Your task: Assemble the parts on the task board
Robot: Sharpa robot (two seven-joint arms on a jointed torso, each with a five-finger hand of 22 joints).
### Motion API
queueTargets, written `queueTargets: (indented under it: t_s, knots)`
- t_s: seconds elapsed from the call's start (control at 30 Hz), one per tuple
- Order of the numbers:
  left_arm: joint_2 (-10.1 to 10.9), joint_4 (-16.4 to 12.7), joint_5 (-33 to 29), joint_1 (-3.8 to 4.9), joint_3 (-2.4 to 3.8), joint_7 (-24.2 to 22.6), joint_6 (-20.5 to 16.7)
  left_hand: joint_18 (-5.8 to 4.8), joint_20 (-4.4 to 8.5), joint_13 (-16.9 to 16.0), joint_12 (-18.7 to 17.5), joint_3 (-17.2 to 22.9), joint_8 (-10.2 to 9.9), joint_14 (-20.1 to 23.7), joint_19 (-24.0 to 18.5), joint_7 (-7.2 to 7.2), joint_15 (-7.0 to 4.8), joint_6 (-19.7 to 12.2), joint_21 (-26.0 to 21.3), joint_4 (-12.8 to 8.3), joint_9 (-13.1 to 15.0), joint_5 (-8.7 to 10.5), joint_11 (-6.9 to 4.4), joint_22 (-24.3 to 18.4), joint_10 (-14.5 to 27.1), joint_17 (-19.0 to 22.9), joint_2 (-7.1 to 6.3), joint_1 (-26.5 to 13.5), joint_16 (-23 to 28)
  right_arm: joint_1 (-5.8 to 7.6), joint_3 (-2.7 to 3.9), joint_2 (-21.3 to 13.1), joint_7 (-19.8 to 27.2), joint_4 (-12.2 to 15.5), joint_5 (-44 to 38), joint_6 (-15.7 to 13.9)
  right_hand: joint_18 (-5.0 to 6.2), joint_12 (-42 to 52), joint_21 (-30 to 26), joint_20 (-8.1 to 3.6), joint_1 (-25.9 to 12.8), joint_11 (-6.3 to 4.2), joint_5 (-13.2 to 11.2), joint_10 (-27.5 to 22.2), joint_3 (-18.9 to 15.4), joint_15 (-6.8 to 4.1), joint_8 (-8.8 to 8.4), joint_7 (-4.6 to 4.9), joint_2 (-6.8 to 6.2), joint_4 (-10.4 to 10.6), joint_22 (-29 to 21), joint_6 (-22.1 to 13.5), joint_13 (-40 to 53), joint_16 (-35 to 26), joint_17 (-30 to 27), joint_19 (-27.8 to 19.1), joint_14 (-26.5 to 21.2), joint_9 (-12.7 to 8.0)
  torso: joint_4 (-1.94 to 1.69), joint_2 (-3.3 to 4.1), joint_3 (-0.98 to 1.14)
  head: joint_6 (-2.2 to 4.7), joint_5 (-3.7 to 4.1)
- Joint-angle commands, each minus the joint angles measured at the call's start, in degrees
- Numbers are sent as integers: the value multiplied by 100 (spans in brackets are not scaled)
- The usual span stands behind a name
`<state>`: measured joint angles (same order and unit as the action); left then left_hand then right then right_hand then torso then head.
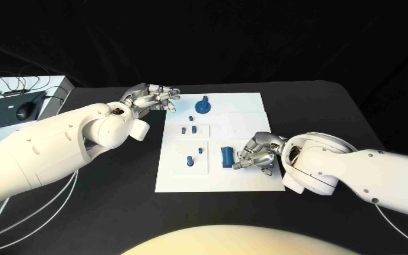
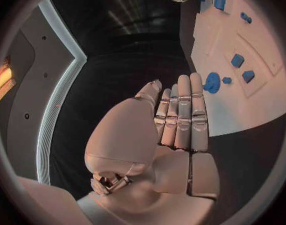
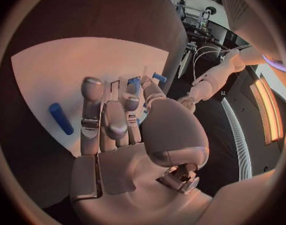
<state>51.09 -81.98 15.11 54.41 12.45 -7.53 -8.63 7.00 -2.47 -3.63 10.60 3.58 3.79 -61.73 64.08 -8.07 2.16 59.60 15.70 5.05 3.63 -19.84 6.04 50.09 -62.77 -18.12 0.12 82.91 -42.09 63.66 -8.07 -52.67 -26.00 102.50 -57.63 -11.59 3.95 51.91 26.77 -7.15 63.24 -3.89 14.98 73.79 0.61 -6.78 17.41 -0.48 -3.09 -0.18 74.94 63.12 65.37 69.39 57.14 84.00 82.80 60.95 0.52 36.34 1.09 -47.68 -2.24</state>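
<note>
One white board (image 1: 248,179) on the bench (image 1: 340,101). Eight blue parts on it: one disc (image 1: 202,107), one block (image 1: 227,156), six small pieces (image 1: 190,160). Two hands.

White task board (image 1: 255,104) mid-frame, flat; blue parts: round piece (image 1: 202,107) upper middle, cylinder (image 1: 227,156) lower centre, small pieces (image 1: 188,130) between.

From my remote station, the head view is evenly lit from above: the task board (image 1: 219,143) glows bright white against a black table (image 1: 340,107) and a backdrop lost in darkness. Shadows under the arms are soft. Both wrist views carry a warm pinkish light and heavy fisheye bending; the board's straight edges curve, and the circle rims fall into dark vignette. Nearby fingers (image 2: 180,115) look slightly soft.
</note>
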Motion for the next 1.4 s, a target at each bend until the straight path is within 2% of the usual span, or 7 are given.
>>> queueTargets:
  t_s: [0.03,0.47,0.6,0.77,0.93,1.17,1.4]
  knots:
    - [-10,1,-10,-4,1,-32,94,-13,-7,5,2,40,-11,3,-23,-16,32,-8,37,6,-1,-6,0,9,1,5,-46,-21,24,91,28,-193,596,75,399,-53,-84,-8,-34,-26,-55,15,189,3,-242,8,-5,18,133,-1,377,-18,3,18,6,224,7,4,2,-5,3,9,4]
    - [-59,33,-25,-7,0,-133,81,-15,-13,4,6,23,-10,-1,-30,-4,32,-4,42,17,-1,0,-3,9,-7,5,-67,-66,22,420,46,-850,486,-184,215,572,-54,-169,-79,16,-317,80,203,-75,-659,58,-382,117,441,274,371,-39,-76,17,25,211,3,-303,0,2,8,61,77]
    - [-70,37,-29,-9,-1,-154,73,-15,-13,4,6,23,-10,-1,-30,-4,32,-4,42,17,-1,0,-3,9,-7,5,-67,-66,22,422,32,-914,164,-232,-266,751,10,-216,-69,88,-252,186,463,-63,-982,133,-1235,278,649,350,374,115,-101,20,34,211,4,-1440,13,4,9,85,114]
    - [-88,42,-32,-11,-1,-162,73,-15,-13,4,6,23,-10,-1,-30,-4,32,-4,42,17,-1,0,-3,9,-7,5,-67,-66,22,398,18,-952,-271,-253,-869,1053,34,-241,-52,116,-229,191,336,-43,-1115,143,-1306,295,746,387,377,305,-104,9,25,213,0,-2117,10,6,7,78,176]
    - [-96,51,-33,-12,-2,-162,73,-15,-13,4,6,23,-10,-1,-30,-4,32,-4,42,17,-1,0,-3,9,-7,5,-67,-66,22,379,3,-966,-463,-268,-1221,1239,4,-245,-24,78,-292,134,381,-17,-1144,98,-1068,206,724,384,381,377,-91,2,25,217,1,-1907,0,1,6,65,239]
    - [-102,59,-33,-13,-3,-155,82,-15,-13,4,6,23,-10,-1,-30,-4,32,-4,42,17,-1,0,-3,9,-7,5,-67,-66,22,313,-12,-885,-577,-267,-1553,1218,-67,-203,99,-4,-477,35,501,48,-1174,21,-280,50,652,480,403,107,-28,20,59,235,12,-563,-1,6,6,56,265]
    - [-98,59,-33,-13,-4,-144,86,-15,-13,4,6,23,-10,-1,-30,-4,32,-4,42,17,-1,0,-3,9,-7,5,-67,-66,22,253,-15,-735,-613,-297,-1649,1211,-80,-171,140,-18,-574,24,503,65,-1178,13,-211,30,649,581,408,87,0,41,84,237,18,-304,-7,10,1,39,272]
